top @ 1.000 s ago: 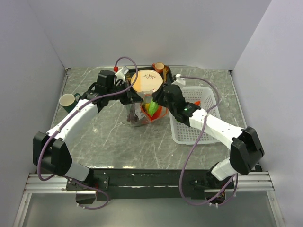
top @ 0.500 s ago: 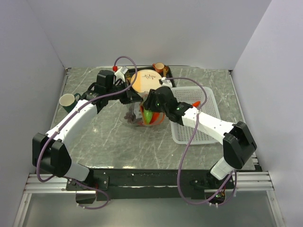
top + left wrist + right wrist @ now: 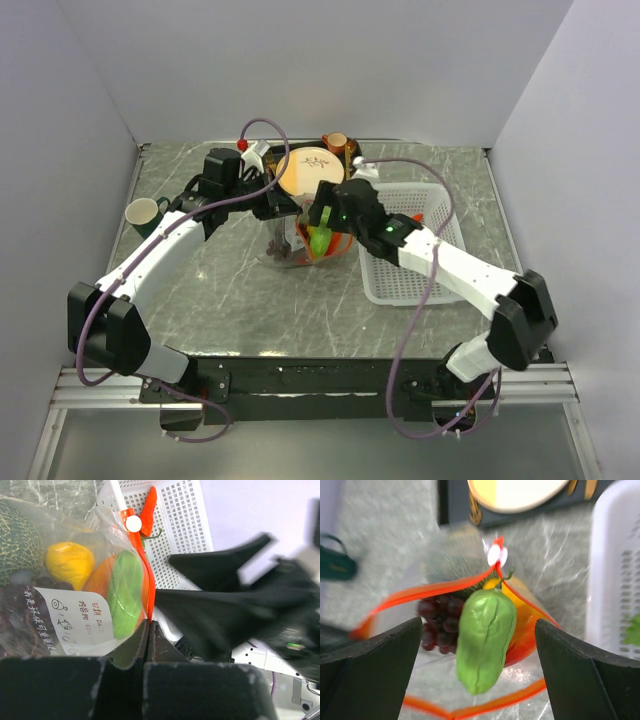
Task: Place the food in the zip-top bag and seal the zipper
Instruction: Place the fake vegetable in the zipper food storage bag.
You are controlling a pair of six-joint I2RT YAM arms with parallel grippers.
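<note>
White basket (image 3: 412, 262) right of centre, carrot (image 3: 150, 505) in it. Zip-top bag (image 3: 292, 245) just left, mouth open: melon (image 3: 17, 540), cucumber (image 3: 485, 640), pear (image 3: 70, 562), grapes (image 3: 437, 622) inside. My left gripper (image 3: 148, 625) pinches its zipper (image 3: 142, 570); my right gripper (image 3: 479, 625) is spread wide above, empty.

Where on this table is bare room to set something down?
Bare table runs along the near edge, in front of the bag, between the left arm and right arm. Free too: far left corner behind the mug, far right corner behind the basket. Crowded centre: bag, plate and basket sit close.
</note>
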